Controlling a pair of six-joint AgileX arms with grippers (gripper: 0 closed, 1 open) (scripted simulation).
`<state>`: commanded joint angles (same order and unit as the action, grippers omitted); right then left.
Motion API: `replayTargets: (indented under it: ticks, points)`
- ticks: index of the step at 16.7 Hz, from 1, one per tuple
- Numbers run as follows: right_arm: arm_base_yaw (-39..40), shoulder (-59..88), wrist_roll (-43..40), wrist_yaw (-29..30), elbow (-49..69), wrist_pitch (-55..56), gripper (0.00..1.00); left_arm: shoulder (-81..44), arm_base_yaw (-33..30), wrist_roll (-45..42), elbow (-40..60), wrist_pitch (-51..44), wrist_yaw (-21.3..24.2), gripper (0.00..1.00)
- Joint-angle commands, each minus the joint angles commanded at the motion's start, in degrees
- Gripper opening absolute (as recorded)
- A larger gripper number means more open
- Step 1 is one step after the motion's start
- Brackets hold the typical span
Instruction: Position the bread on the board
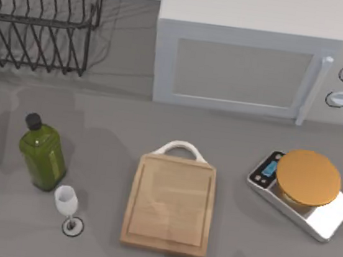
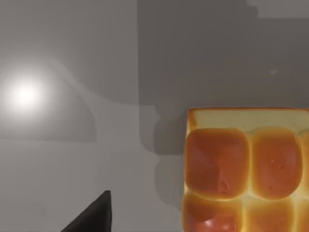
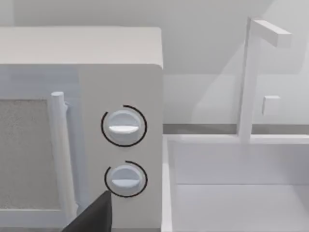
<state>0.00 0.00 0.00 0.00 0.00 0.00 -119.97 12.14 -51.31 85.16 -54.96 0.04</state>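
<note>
Lying bare: one board (image 1: 169, 206); one bread (image 2: 246, 169) near left pincer, grip unclear.

Setting: rendered kitchen countertop. Evidence, top view: grey counter (image 1: 114, 134) w/ white microwave (image 1: 262, 52) at the back, 2 round dials on its right side; black wire dish rack (image 1: 41, 15) back left. Green oil bottle (image 1: 42, 153) w/ dark cap at left, wine glass (image 1: 67, 206) just beside it. Wooden cutting board (image 1: 170, 205), white loop handle, centre. Silver kitchen scale (image 1: 301, 191) w/ tan-orange disc on top, at right. Right wrist view: white sink-like basin (image 3: 231, 193) next to the microwave.
</note>
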Motion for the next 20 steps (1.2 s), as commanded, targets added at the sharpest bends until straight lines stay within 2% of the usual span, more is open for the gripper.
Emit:
replayTargets:
  ticks: [3,8,20]
  points:
    - [0.0,0.0,0.0,0.0,0.0,0.0,1.0,-2.5,0.1,-0.2,-3.4,6.0,0.0,1.0]
    - [0.0,0.0,0.0,0.0,0.0,0.0,1.0,-3.1,0.2,-0.2,-4.2,7.2,0.0,1.0]
    - [0.0,0.0,0.0,0.0,0.0,0.0,1.0,-3.1,0.2,-0.2,-4.2,7.2,0.0,0.1]
